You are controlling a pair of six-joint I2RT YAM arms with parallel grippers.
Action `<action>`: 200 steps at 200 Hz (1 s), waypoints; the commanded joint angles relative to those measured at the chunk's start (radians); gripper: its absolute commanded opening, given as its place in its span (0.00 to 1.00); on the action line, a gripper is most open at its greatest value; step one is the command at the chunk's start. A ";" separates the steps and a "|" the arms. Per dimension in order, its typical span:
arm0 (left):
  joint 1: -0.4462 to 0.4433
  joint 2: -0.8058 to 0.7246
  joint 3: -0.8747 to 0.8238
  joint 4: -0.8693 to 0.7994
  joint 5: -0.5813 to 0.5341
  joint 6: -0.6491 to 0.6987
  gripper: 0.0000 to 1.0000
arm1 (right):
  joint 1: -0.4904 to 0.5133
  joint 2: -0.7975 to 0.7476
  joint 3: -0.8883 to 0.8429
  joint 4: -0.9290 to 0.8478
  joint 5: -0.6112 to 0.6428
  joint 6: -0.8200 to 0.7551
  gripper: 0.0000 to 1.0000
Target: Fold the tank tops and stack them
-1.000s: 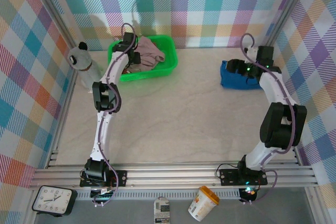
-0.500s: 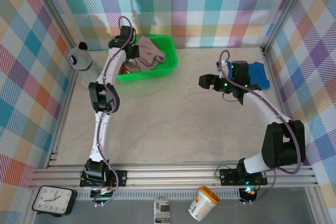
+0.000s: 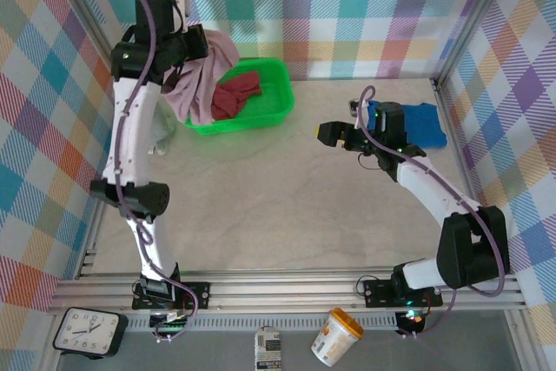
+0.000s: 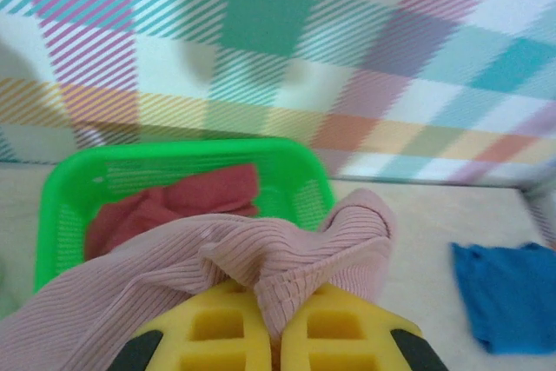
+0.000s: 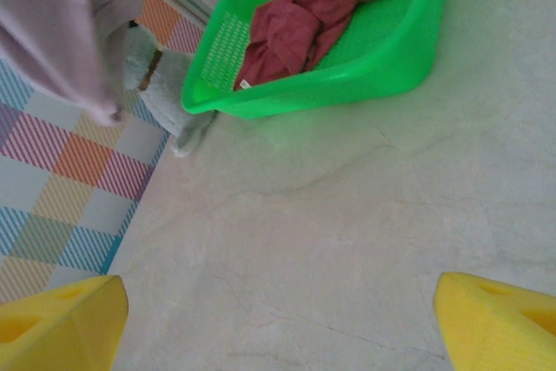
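From above, your left claw (image 3: 193, 45) is high over the far-left corner, pressed together on the mauve-pink tank top (image 3: 198, 84). The top hangs from it in a loose drape, partly in front of the near-left side of the green basket (image 3: 280, 84). The dark red tank top (image 3: 236, 97) lies crumpled inside that basket. Your right claw (image 3: 326, 132) points left over the bare bench (image 3: 287, 206), right of centre and near the basket. The royal blue tank top (image 3: 421, 123) lies behind it, folded flat at the far-right side of the bench.

In the left wrist view, the left claw (image 4: 274, 336) has its yellow pads (image 4: 217, 332) closed tight, with a ribbed fold of the mauve-pink tank top (image 4: 287, 258) pinched between them. The cloth spills away to the left. Below it you can see the green basket (image 4: 174, 158) holding the dark red tank top (image 4: 174, 206). The royal blue tank top (image 4: 508, 293) is well apart on the right.

In the right wrist view, the right claw (image 5: 278, 319) is spread wide. Its yellow fingertips (image 5: 61, 319) sit at the two lower corners with nothing between them but the bench (image 5: 347, 241). Ahead is the green basket (image 5: 347, 67) with the dark red tank top (image 5: 304, 15) heaped in it. The mauve-pink tank top (image 5: 61, 32) hangs at the upper left.
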 commanded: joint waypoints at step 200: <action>-0.414 -0.471 -1.510 0.320 -0.215 -0.465 0.57 | 0.130 -0.417 -0.406 -0.411 0.178 -0.062 0.69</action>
